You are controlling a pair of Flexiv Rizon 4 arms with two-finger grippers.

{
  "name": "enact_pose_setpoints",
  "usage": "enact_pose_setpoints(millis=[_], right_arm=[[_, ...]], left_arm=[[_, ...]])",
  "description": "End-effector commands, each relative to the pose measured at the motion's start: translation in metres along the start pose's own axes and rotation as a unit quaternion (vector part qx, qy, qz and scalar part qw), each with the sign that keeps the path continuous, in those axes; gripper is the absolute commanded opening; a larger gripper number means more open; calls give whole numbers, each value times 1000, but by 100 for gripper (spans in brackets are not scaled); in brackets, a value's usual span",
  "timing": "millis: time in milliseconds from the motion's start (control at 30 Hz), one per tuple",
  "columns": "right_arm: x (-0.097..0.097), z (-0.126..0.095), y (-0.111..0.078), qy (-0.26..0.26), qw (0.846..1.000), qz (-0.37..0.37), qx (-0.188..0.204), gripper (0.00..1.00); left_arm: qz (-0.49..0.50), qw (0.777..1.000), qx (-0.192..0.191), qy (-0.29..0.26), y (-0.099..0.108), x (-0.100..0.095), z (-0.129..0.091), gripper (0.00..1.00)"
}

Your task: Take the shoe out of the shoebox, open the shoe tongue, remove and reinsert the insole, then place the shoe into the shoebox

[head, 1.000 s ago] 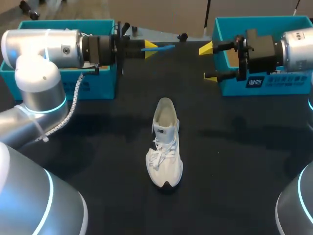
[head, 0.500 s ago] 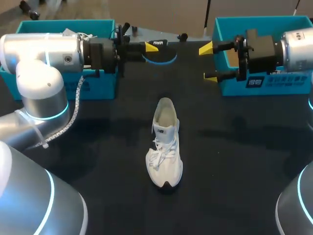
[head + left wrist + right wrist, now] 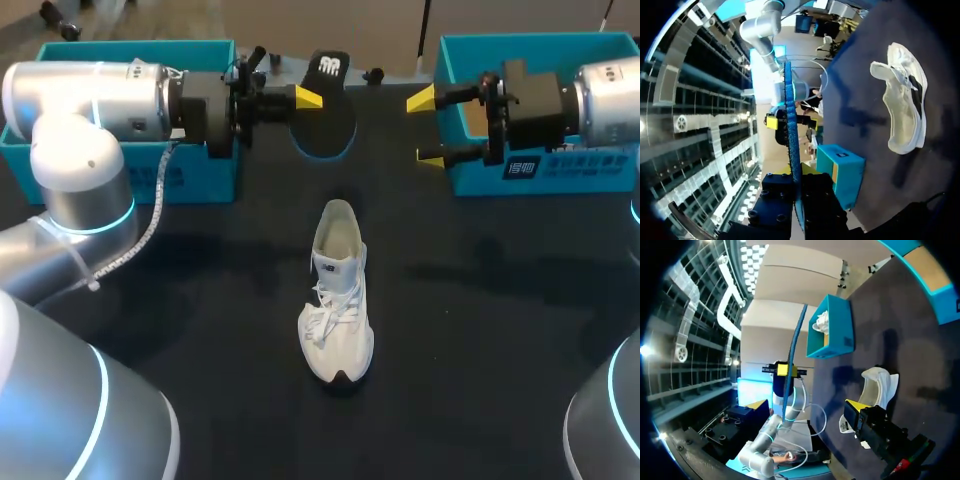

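Note:
The white shoe stands on the black table, toe toward me; it also shows in the left wrist view and the right wrist view. My left gripper is shut on the dark, blue-edged insole, held in the air behind the shoe with its flat face toward the head camera. Both wrist views see the insole edge-on. My right gripper hangs open and empty to the right of the insole, in front of the right teal shoebox.
A second teal box sits at the back left behind my left arm, with white material inside it. Dark table surrounds the shoe on all sides.
My left wrist has turned, so the insole went from edge-on to showing its flat dark face. The shoe and my right arm have not moved.

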State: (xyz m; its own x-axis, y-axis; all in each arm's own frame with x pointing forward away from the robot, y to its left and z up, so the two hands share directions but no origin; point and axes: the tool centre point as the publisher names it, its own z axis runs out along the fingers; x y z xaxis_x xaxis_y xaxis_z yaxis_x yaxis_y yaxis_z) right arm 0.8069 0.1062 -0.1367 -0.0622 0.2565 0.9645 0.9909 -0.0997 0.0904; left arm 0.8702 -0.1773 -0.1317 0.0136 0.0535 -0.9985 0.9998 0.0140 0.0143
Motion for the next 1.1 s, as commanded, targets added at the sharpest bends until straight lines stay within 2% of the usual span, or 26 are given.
enact_pose_setpoints(millis=[33,400,733,1100], right_arm=[[0,2,0,-1,1000,0,-1,100],[0,2,0,-1,1000,0,-1,100],[8,38,9,12,1000,-11,8,100],[6,58,6,29,999,-7,20,100]], left_arm=[[28,1000,7,-4,4,4,0,0],[67,998,-9,3,4,11,-1,0],[67,998,-22,0,0,17,8,0],[70,997,-26,-6,-5,21,24,0]])
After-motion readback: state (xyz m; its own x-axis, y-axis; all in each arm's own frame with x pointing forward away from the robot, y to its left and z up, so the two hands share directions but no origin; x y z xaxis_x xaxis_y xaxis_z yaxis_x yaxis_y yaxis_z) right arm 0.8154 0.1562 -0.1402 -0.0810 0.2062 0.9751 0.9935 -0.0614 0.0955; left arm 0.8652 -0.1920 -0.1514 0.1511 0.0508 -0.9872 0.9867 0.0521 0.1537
